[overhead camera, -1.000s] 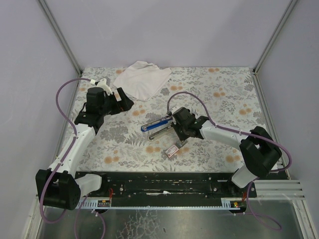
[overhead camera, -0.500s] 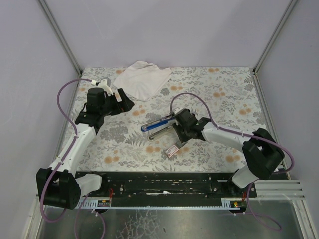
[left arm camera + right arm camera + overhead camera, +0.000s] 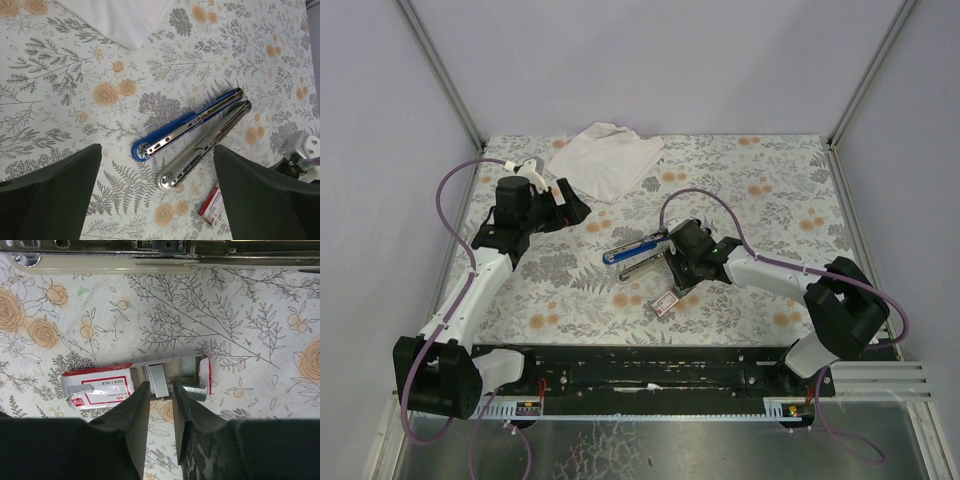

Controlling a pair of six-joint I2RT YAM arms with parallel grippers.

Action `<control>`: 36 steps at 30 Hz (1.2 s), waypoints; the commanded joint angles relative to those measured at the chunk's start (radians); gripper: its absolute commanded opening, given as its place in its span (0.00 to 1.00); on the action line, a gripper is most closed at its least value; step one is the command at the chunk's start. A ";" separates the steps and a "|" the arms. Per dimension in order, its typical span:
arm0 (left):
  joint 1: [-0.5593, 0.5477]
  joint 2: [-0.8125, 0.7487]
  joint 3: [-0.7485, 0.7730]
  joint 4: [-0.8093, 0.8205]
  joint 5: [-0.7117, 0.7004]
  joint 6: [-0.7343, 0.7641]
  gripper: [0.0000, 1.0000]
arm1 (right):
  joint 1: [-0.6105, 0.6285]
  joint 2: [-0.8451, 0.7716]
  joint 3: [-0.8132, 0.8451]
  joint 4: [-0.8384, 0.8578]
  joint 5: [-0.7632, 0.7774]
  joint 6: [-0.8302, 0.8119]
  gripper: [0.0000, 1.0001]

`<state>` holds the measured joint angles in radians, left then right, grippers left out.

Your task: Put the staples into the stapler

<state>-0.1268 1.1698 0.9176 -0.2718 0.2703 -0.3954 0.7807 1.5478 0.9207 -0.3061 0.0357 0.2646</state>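
Two metal arms — one blue, one bare silver — lay splayed in a narrow V on the flowered table (image 3: 770, 200): two separate staplers, closest together at the end nearest the right gripper (image 3: 160, 390). Just beside them, on the side towards the arm bases and not touching them, sat the staples (image 3: 159, 380), silvery strips showing in their red-and-white box, which was slid partly open. The right gripper hung low over that box, its jaws only narrowly apart with one strip between the tips; whether they pinched it I could not tell. The left gripper (image 3: 568, 203) hovered well off at the table's far left, jaws spread wide and holding nothing, near a crumpled white cloth (image 3: 605, 160).
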 commanded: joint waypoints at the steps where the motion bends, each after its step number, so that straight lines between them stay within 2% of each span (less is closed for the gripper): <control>1: 0.006 0.002 -0.008 0.045 0.015 -0.008 0.93 | 0.021 0.035 0.016 0.023 -0.029 -0.016 0.31; 33: 0.005 0.007 -0.008 0.046 0.025 -0.012 0.93 | 0.029 0.109 0.009 0.055 0.009 -0.046 0.26; 36: 0.003 0.006 -0.009 0.048 0.023 -0.014 0.93 | 0.029 0.110 0.012 0.052 0.007 -0.046 0.22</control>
<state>-0.1268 1.1698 0.9176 -0.2710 0.2749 -0.3996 0.7986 1.6547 0.9207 -0.2703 0.0254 0.2321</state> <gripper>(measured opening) 0.928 0.247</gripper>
